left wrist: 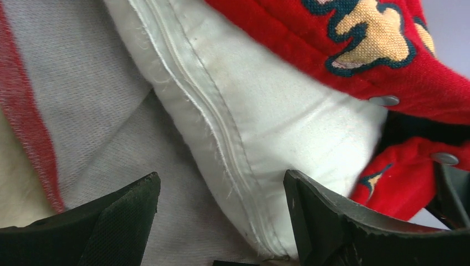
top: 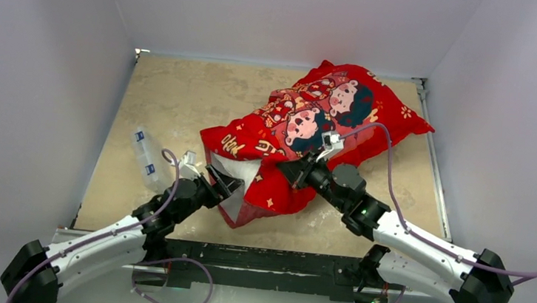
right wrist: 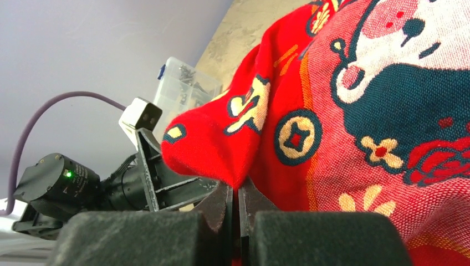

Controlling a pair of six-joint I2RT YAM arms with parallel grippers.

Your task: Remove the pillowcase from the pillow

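The red printed pillowcase (top: 313, 122) lies diagonally across the table with its open end at the near left. The white pillow (top: 246, 172) shows in that opening. My left gripper (top: 225, 182) is open at the opening. In the left wrist view (left wrist: 220, 177) the pillow's seamed corner (left wrist: 260, 127) sits between the fingers, with the pillowcase's grey inner side (left wrist: 83, 88) to the left and its red outside (left wrist: 332, 50) above. My right gripper (top: 297, 171) is shut on a fold of the pillowcase's near edge, pinched at the fingertips in the right wrist view (right wrist: 238, 188).
A clear plastic box (top: 145, 156) with blue labels lies on the tan table left of the left gripper; it also shows in the right wrist view (right wrist: 185, 88). White walls close in the table on the left, back and right.
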